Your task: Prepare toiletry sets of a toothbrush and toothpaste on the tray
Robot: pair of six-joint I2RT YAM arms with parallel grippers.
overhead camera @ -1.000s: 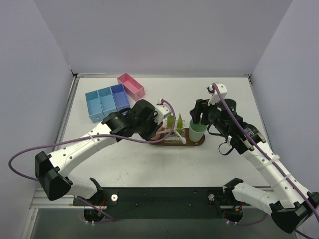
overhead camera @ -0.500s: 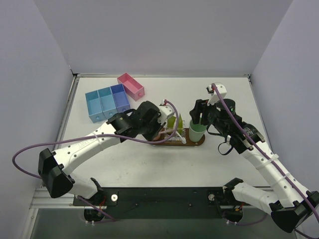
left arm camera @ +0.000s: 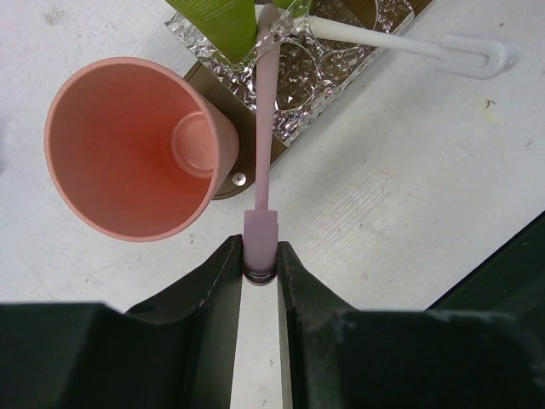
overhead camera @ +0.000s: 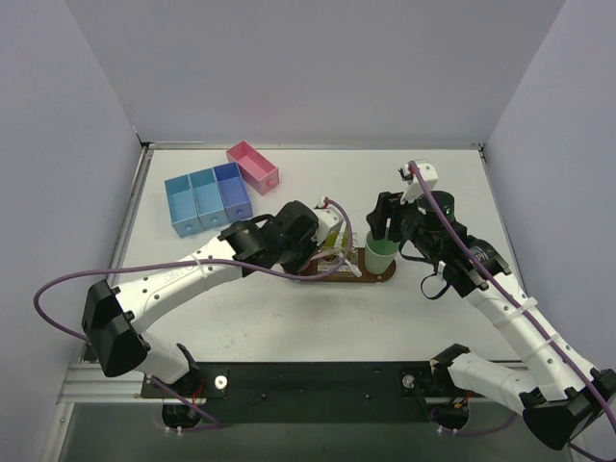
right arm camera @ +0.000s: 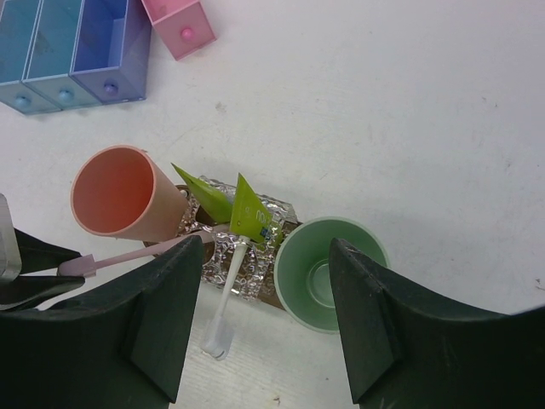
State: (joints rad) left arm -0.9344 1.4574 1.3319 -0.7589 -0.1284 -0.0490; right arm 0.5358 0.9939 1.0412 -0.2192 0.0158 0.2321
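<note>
White table (overhead camera: pixel 289 318), left gripper (left arm camera: pixel 260 264) pinching pink toothbrush (left arm camera: pixel 266 128) by its end, brush stretching ahead to tray (overhead camera: pixel 387 274), right gripper (right arm camera: pixel 266 247) spread

A salmon-pink plastic cup (left arm camera: pixel 128 149) crowds the left end of the dark brown wooden tray (left arm camera: pixel 220 102), just beside the left fingers (left arm camera: pixel 217 298). A green plastic cup (right arm camera: pixel 328 273) blocks the right end. Between them stand yellow-green flat tubes (right arm camera: pixel 247 211), with a slim pink toothbrush (left arm camera: pixel 266 128) slanting in and a white toothbrush (right arm camera: pixel 228 298) jutting over the near edge. The white tabletop (right arm camera: pixel 409 111) beyond lies open.
</note>
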